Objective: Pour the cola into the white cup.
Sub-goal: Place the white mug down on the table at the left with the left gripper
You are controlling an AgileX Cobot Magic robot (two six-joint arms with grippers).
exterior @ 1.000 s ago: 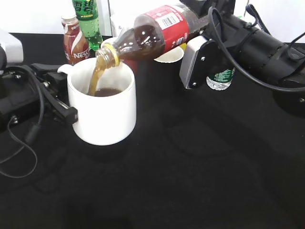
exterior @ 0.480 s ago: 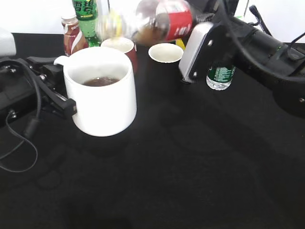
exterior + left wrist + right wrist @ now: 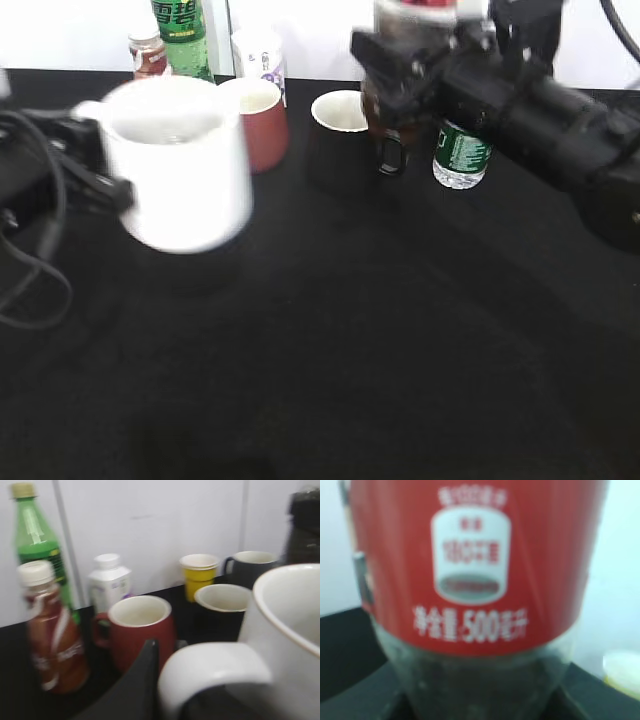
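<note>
The white cup (image 3: 175,165) is blurred with motion at the left and looks lifted off the black table. My left gripper (image 3: 95,185) is shut on its loop handle. In the left wrist view the cup (image 3: 292,630) fills the right side, with my left gripper (image 3: 167,690) at its handle. The cola (image 3: 412,15) stands upright in my right gripper (image 3: 400,85) at the back, its top cut off by the frame. The cola's red label (image 3: 470,580) fills the right wrist view, and my right gripper (image 3: 480,702) is shut on its lower body.
At the back are a red mug (image 3: 258,120), a black mug with white inside (image 3: 340,130), a green soda bottle (image 3: 185,35), a Nestle bottle (image 3: 148,55), a small white container with purple print (image 3: 258,55) and a green-labelled water bottle (image 3: 460,150). A yellow cup (image 3: 200,572) stands by the wall.
The pour has stopped. The cola swung from tilted over the cup to upright and moved right. The white cup moved left and up with my left gripper.
</note>
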